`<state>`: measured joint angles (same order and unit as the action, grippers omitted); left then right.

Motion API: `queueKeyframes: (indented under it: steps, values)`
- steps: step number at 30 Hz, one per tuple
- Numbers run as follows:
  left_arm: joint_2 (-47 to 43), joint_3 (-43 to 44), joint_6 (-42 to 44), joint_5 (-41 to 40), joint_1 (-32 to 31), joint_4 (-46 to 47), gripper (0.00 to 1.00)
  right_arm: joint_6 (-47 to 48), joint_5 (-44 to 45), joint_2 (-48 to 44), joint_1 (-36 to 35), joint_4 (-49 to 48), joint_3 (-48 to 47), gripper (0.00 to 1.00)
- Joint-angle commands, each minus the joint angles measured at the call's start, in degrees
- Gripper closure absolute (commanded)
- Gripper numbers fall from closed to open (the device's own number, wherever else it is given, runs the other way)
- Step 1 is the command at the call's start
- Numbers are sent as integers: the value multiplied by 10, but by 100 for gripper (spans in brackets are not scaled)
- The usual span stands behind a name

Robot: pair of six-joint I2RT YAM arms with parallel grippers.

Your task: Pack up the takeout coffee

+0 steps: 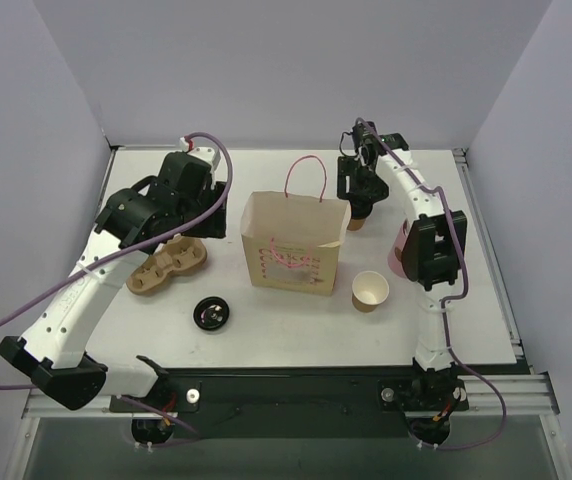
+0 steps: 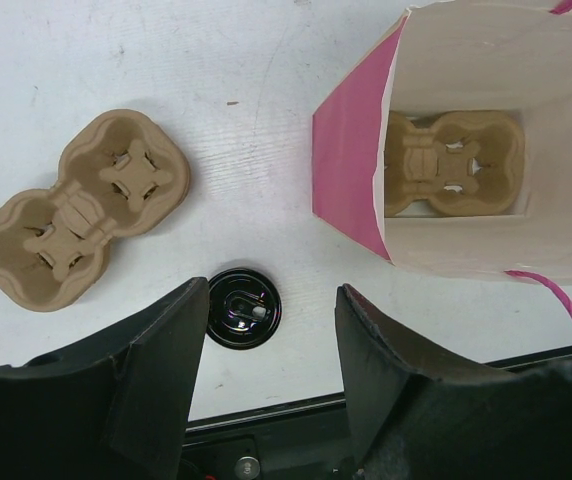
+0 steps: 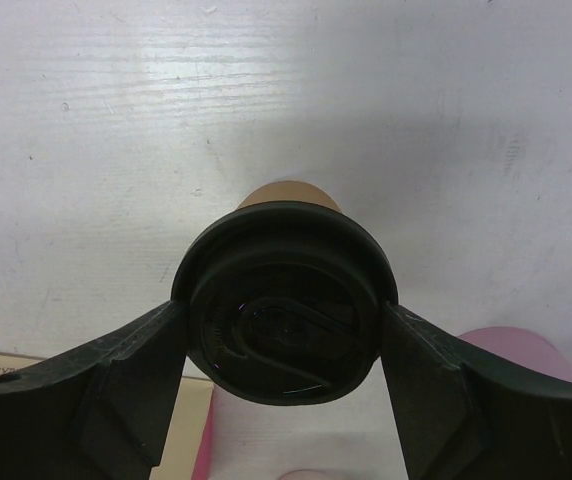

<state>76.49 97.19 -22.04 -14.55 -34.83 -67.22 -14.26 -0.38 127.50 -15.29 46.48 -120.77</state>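
Observation:
The takeout coffee, a brown paper cup with a black lid, sits between the fingers of my right gripper. Both fingers press on the lid's rim. In the top view the cup hangs under the right gripper, just right of the open paper bag. I cannot tell whether it touches the table. My left gripper is open and empty, high above the table left of the bag; the top view shows it too.
A cup carrier lies in the bag's bottom. A second carrier lies left of the bag. A loose black lid and an unlidded brown cup lie in front. A pink object sits by the right arm.

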Motion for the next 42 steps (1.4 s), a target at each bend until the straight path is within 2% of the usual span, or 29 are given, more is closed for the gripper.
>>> queueKeyframes:
  steps: [1,4,10,14,25,32,35,40,42]
  values:
    - [-14,7,2,-10,-2,0,37,7,30,0,-4,16,-7,32]
    - [-8,21,4,-7,-2,1,37,11,33,-10,-4,16,-2,39]
    - [13,49,2,29,-2,28,38,37,32,-58,1,25,-28,44]
    - [12,34,2,63,-2,72,38,48,34,-107,8,35,-41,47]
    - [58,20,16,70,1,132,38,41,43,-324,-4,51,-26,48]
    - [91,29,14,64,3,132,41,90,41,-428,-102,17,-27,48]
    - [100,30,6,71,7,132,43,83,9,-452,-137,-2,-14,49]
    - [103,27,2,87,13,133,46,123,-27,-495,-217,-56,98,49]
    - [100,23,2,89,13,138,48,129,-49,-497,-237,-58,111,49]
